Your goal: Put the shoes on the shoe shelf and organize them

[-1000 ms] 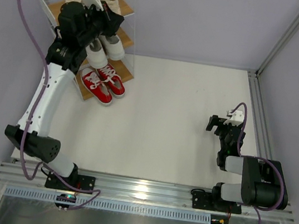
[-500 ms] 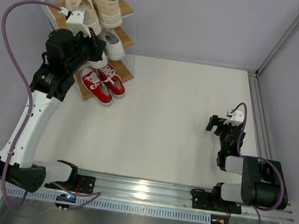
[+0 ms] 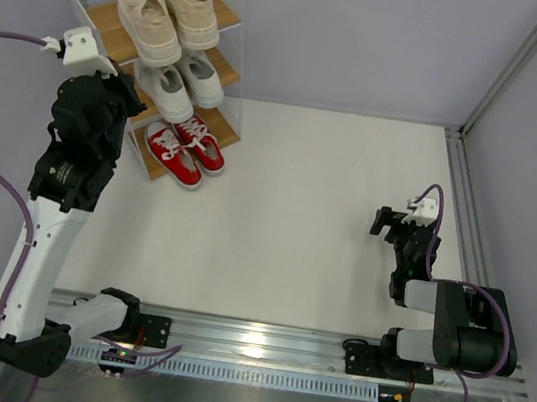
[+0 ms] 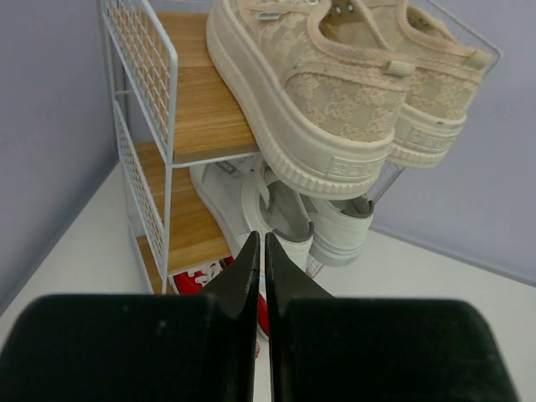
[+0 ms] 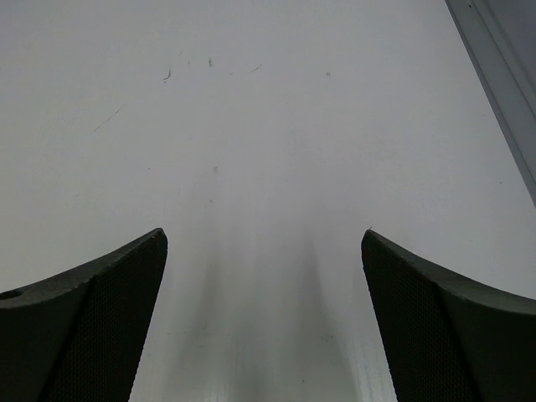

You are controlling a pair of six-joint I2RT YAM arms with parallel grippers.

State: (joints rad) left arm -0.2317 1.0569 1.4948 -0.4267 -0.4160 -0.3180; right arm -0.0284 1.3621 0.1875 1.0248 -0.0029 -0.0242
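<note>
Retreat: left gripper (image 4: 260, 239) pulls back from shoe shelf (image 4: 201, 100), jaws pressed together, holding nothing | beige pair (image 3: 165, 12) on top, white pair (image 3: 177, 86) middle, red pair (image 3: 185, 150) bottom (seemingly all shelved) | right gripper (image 5: 262, 239) spread wide.

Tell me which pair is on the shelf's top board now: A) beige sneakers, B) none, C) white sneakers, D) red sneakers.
A: the beige sneakers sit side by side on the top board of the shoe shelf, the white sneakers one board down and the red sneakers lowest.
</note>
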